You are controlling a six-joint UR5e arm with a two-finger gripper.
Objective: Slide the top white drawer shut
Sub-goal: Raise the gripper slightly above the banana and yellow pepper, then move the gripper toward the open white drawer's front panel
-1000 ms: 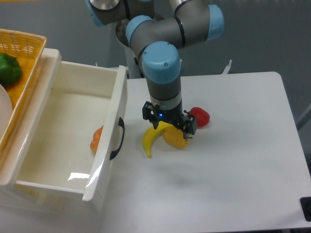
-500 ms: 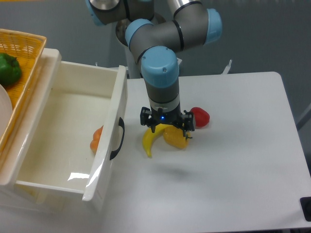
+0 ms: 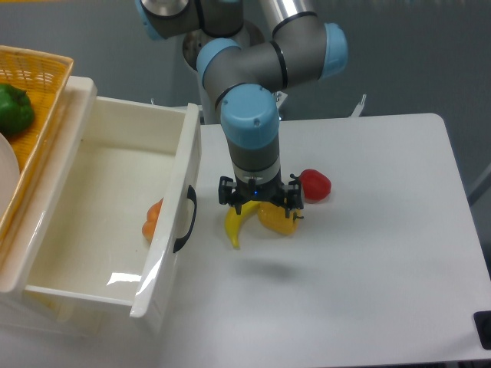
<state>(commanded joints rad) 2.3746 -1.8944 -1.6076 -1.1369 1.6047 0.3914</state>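
Top white drawer stands pulled well out from the cabinet at the left edge of the bench, its panelled front angled toward the middle, black arched handle on the outer face. Inside, against the front panel, an orange item, partly hidden by the drawer front. Gripper hangs from the arm, pointing down, just to the right of the drawer front and apart from it; the fingers sit spread, one at each side, nothing between them. Directly below: a yellow banana and a yellow pepper-like piece, touching each other. A red pepper lies just beside them, farther right. Woven yellow basket sits atop the cabinet at the far left corner, a green vegetable inside it.
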